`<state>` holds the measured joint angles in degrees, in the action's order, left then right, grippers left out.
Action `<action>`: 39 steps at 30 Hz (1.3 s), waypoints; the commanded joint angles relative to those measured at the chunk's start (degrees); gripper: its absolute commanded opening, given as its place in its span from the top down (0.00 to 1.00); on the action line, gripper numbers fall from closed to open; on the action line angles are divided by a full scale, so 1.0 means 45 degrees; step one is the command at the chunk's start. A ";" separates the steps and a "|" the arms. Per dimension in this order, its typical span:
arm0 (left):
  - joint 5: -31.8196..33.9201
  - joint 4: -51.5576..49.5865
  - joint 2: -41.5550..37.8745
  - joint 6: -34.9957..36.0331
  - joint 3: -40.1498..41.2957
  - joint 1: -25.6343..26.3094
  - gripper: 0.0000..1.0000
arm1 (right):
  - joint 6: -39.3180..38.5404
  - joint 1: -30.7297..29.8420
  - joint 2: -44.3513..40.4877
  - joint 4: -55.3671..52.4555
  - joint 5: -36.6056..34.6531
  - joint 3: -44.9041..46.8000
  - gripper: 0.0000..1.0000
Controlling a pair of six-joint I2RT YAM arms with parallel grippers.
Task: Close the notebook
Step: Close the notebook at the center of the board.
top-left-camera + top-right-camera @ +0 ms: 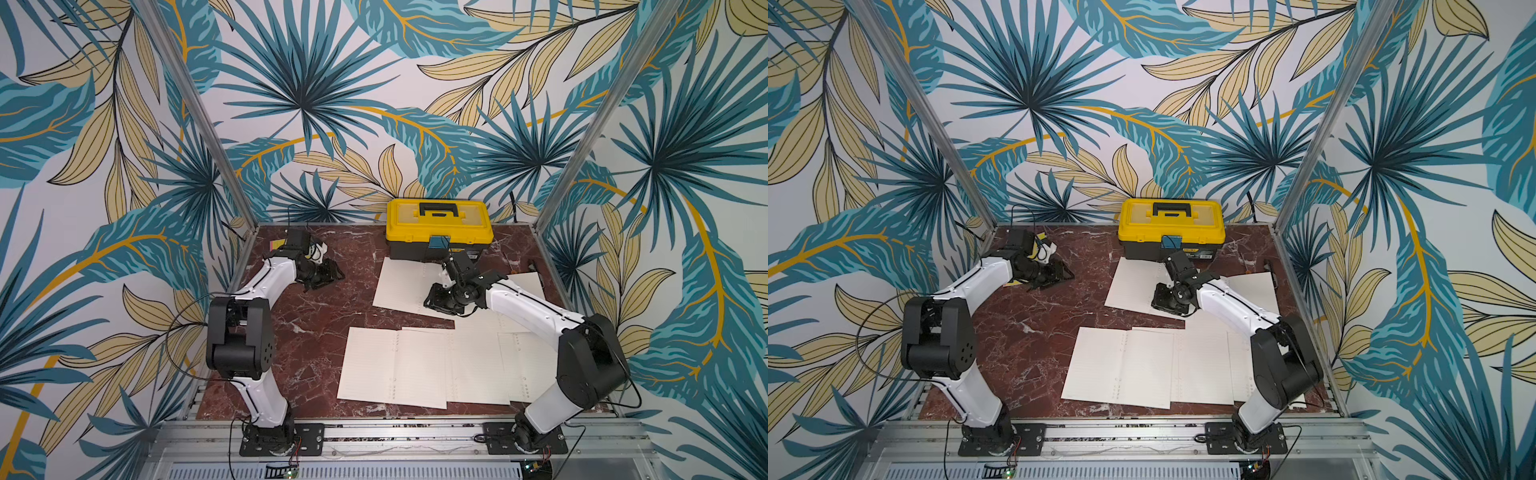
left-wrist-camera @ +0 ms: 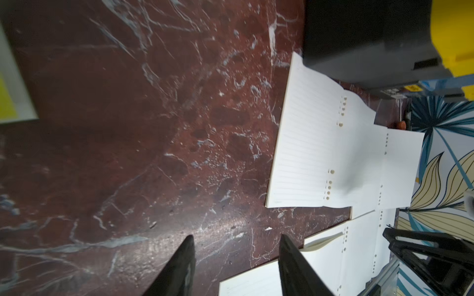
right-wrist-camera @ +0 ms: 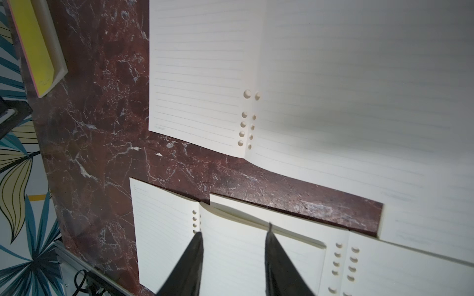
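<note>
Several open notebooks with lined, hole-punched pages lie flat on the red marble table (image 1: 316, 332). One open notebook (image 1: 399, 286) (image 1: 1133, 286) (image 3: 200, 77) (image 2: 307, 143) lies just in front of the toolbox. My right gripper (image 1: 436, 301) (image 1: 1160, 301) (image 3: 233, 235) hangs above it, open, with nothing between its fingers. Another open notebook (image 1: 374, 365) (image 1: 1100, 365) (image 3: 164, 225) lies nearer the front, overlapped by more pages to its right. My left gripper (image 1: 328, 272) (image 1: 1059, 272) (image 2: 236, 238) is open over bare marble at the back left, apart from every page.
A yellow and black toolbox (image 1: 438, 226) (image 1: 1171, 224) stands shut at the back centre. A yellow pad (image 1: 276, 244) (image 3: 33, 51) lies in the back left corner behind the left arm. Patterned walls and metal posts close in the table on three sides.
</note>
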<state>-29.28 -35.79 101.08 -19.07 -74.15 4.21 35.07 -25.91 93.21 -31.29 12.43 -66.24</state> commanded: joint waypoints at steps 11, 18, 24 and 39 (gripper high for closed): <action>0.2328 0.2068 -0.3743 -0.2872 0.4847 0.2562 0.46 | 0.0404 -0.0241 -0.2120 -0.0867 0.0188 0.2938 0.42; 0.3332 0.2205 -0.5616 -0.3771 0.6876 0.3473 0.46 | 0.0620 -0.0703 -0.2869 -0.0820 0.0304 0.4056 0.42; 0.3787 0.2115 -0.6568 -0.4211 0.7922 0.4007 0.46 | 0.0774 -0.1007 -0.3315 -0.0388 0.0403 0.5105 0.42; 0.3799 0.2402 -0.7012 -0.4576 0.9357 0.4152 0.46 | 0.1046 -0.1300 -0.3265 0.0829 0.1003 0.6088 0.50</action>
<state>-12.67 -26.17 70.59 -39.33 -33.17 22.59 39.22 -31.31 78.67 -28.91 16.29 -39.99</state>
